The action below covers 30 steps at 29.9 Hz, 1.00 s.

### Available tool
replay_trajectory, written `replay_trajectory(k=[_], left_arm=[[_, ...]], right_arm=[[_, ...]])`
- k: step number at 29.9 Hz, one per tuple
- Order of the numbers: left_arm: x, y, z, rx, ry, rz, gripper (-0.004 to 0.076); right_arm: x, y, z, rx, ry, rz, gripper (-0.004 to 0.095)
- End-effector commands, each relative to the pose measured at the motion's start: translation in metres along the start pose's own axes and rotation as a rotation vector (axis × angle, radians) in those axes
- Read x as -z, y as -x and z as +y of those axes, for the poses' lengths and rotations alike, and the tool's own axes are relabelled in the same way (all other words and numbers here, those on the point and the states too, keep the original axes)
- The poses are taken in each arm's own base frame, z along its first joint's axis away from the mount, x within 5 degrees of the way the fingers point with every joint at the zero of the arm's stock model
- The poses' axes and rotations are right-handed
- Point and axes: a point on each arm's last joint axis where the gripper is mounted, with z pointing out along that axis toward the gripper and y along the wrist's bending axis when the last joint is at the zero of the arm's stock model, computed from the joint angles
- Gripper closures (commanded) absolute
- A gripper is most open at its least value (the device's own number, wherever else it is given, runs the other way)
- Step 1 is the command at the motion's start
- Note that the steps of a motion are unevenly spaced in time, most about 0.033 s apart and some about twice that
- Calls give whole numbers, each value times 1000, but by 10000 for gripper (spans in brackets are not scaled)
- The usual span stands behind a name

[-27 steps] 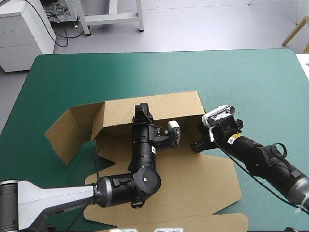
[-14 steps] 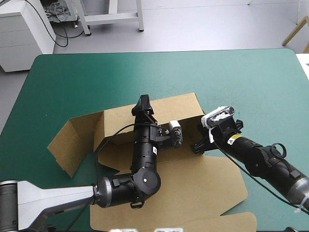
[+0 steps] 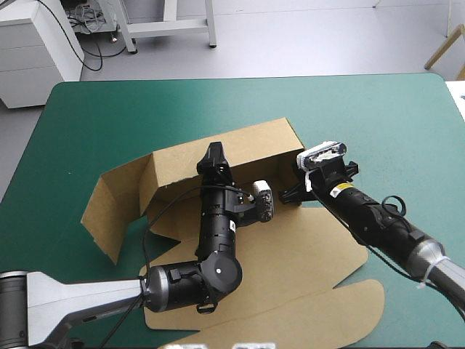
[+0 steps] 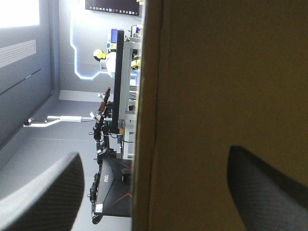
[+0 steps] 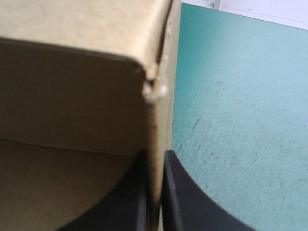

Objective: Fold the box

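At one corner of the box (image 3: 305, 262), the right pincer (image 5: 155, 161), clenched there, could tear it by jerking (left pincer (image 4: 154, 163) released).

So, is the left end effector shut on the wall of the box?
No: the left end effector stands open, its fingers wide apart, with an edge of the box between them.

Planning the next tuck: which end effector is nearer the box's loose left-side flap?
Left. The left end effector straddles the top panel, open, on the flap's side; the right end effector pinches the box at its opposite end.
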Motion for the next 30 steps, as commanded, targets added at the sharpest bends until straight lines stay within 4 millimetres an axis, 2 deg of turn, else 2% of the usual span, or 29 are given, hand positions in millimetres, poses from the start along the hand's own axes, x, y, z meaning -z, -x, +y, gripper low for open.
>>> replay_trajectory(k=[1, 9, 13, 14, 16, 20, 25, 28, 30], left_arm=[[6, 0, 33, 33, 174, -20, 141], [6, 1, 33, 32, 169, -25, 141], [6, 2, 32, 31, 160, -36, 153], [6, 2, 32, 31, 156, -40, 173], [5, 2, 31, 25, 143, -37, 267], [4, 2, 27, -103, 100, -27, 718], [3, 7, 22, -301, -52, -42, 710], [0, 11, 27, -281, -278, -20, 710], [-4, 12, 39, -224, -430, -1, 710]], right_arm=[[-5, 32, -16, -64, -86, -155, 927], [-25, 35, -53, -94, -182, -104, 927], [-25, 36, -61, -103, -204, -105, 927], [-24, 36, -62, -104, -206, -104, 927], [-24, 36, -62, -104, -206, -102, 927], [-25, 32, -59, -107, -183, -62, 927], [-26, 29, -58, -110, -164, -28, 927], [-26, 29, -57, -109, -159, -18, 927], [-26, 28, -57, -107, -154, -9, 927]])
